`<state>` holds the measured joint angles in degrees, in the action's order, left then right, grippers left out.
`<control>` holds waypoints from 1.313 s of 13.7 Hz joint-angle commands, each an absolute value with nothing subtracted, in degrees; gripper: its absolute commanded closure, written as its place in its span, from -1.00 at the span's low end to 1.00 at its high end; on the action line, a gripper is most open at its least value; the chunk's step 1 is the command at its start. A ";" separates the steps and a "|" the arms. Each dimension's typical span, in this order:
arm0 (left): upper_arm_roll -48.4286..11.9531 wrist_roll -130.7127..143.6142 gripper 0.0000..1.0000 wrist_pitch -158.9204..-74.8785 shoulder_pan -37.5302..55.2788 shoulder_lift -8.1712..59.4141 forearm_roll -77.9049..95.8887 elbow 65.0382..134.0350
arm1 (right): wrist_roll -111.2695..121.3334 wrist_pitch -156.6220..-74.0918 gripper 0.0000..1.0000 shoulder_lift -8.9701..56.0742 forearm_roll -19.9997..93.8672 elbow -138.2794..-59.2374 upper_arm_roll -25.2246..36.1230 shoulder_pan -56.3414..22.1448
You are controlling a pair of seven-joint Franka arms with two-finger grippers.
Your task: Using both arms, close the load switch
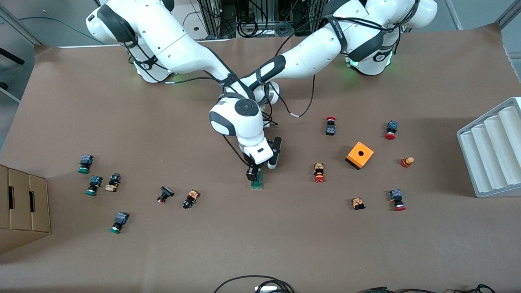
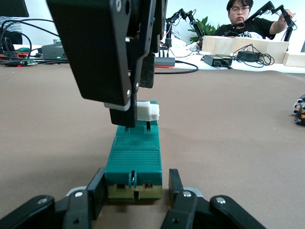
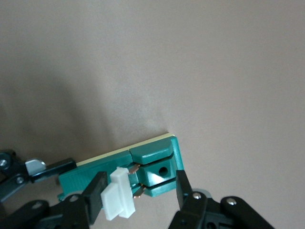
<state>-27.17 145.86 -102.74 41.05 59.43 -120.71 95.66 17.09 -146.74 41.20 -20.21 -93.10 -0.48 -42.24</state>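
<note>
The green load switch (image 1: 257,182) lies flat in the middle of the table, one short end toward the front camera. My left gripper (image 2: 136,193) sits low on the table with its fingers (image 2: 97,191) on either side of the switch's (image 2: 133,157) end farther from the front camera, shut on it. In the front view it is mostly hidden under the right arm's hand. My right gripper (image 3: 140,191) hangs over the switch (image 3: 157,164), jaws apart around the white lever (image 3: 119,193). One pad (image 3: 97,195) touches the lever and the other stands clear. The lever's copper blades sit at the green contact block.
An orange box with a hole (image 1: 360,155) and several red-capped push buttons (image 1: 331,125) lie toward the left arm's end. Green-capped buttons (image 1: 85,163) and a cardboard box (image 1: 22,207) are toward the right arm's end. A white ridged tray (image 1: 492,150) stands at the edge.
</note>
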 commanded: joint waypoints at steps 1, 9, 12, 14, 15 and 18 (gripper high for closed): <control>-26.81 146.87 -0.16 -102.04 41.75 60.56 -121.29 94.31 | 16.52 -148.01 -0.31 40.96 -21.97 -92.37 -0.09 -41.75; -26.81 146.87 -0.16 -102.04 41.66 60.38 -121.29 94.31 | 16.61 -148.01 -0.31 40.87 -21.97 -92.29 0.00 -41.75; -26.81 146.87 -0.16 -102.04 41.66 60.47 -121.29 94.39 | 16.61 -148.01 -0.31 40.78 -21.89 -92.29 0.09 -41.66; -26.81 146.87 -0.16 -102.04 41.66 60.47 -121.29 94.31 | 16.70 -148.01 -0.30 40.69 -21.88 -92.29 0.35 -41.84; -26.81 146.87 -0.16 -102.04 41.66 60.47 -121.29 94.39 | 16.61 -148.01 -0.30 40.61 -21.88 -92.29 0.35 -41.84; -26.81 146.87 -0.16 -102.04 41.66 60.47 -121.29 94.39 | 16.70 -148.01 -0.29 40.61 -21.80 -92.20 0.35 -41.84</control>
<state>-27.15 145.93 -102.72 41.05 59.43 -120.70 95.63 17.09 -146.94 41.03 -20.21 -92.45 -0.01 -42.22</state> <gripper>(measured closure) 0.414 0.352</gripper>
